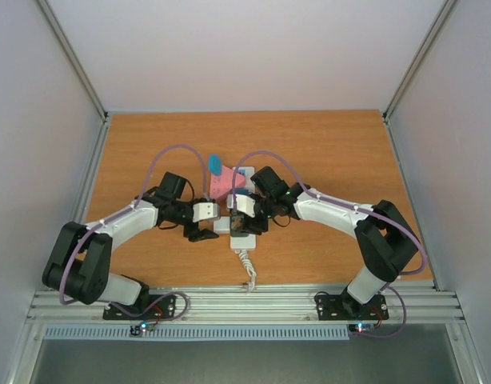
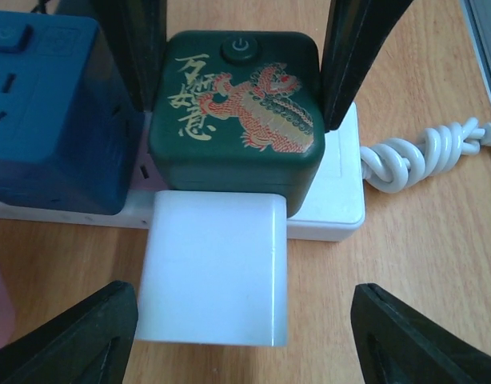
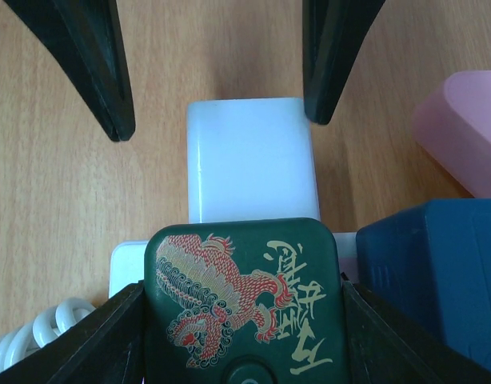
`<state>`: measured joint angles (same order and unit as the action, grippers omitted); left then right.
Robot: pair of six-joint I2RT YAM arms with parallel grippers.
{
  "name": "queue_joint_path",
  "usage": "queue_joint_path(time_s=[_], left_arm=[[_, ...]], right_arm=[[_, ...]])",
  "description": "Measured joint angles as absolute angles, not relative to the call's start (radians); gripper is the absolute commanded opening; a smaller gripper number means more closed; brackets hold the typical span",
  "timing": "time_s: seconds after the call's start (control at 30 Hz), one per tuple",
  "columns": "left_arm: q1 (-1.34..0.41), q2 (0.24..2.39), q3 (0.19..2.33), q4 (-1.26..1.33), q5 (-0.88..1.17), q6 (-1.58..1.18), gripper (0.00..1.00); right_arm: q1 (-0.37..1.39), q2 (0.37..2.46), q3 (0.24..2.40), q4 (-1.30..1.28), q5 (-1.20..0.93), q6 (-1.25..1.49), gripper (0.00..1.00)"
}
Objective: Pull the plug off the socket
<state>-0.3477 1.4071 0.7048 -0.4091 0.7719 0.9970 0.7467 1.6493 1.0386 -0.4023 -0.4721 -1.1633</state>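
Note:
The socket [image 1: 241, 238], a long white power strip [image 2: 335, 196], lies mid-table with its coiled cord [image 2: 421, 152] at the near end. A dark green cube adapter with a red dragon [image 3: 245, 304] sits on it. A white plug block [image 2: 217, 272] sticks out sideways from the cube's base. My right gripper [image 3: 243, 296] is shut on the green cube, a finger pressed on each side. My left gripper [image 2: 244, 300] is open around the white plug. Its left finger is close to the plug's edge and its right finger stands well apart.
A dark blue cube adapter [image 2: 45, 112] sits on the strip beside the green one, and a pink one [image 3: 469, 120] lies beyond it. White walls and metal rails [image 1: 93, 160] bound the wooden table on three sides.

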Motion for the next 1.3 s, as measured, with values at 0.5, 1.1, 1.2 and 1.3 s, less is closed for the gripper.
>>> queue_joint_path(time_s=[0.5, 1.1, 1.2, 1.3], left_arm=[[-0.376, 1.435, 0.651, -0.281, 0.699, 0.986, 0.57], [-0.381, 1.406, 0.608, -0.225, 0.661, 0.985, 0.31], [-0.377, 1.405, 0.609, -0.226, 0.661, 0.996, 0.31], [-0.37, 1.405, 0.61, -0.231, 0.664, 1.005, 0.31]], right_arm=[[0.747, 1.641, 1.016, -0.368, -0.476, -1.153, 0.3], [0.748, 1.641, 1.001, -0.349, -0.479, -1.159, 0.21], [0.748, 1.642, 1.001, -0.352, -0.478, -1.161, 0.21], [0.749, 1.642, 1.001, -0.356, -0.476, -1.161, 0.2]])
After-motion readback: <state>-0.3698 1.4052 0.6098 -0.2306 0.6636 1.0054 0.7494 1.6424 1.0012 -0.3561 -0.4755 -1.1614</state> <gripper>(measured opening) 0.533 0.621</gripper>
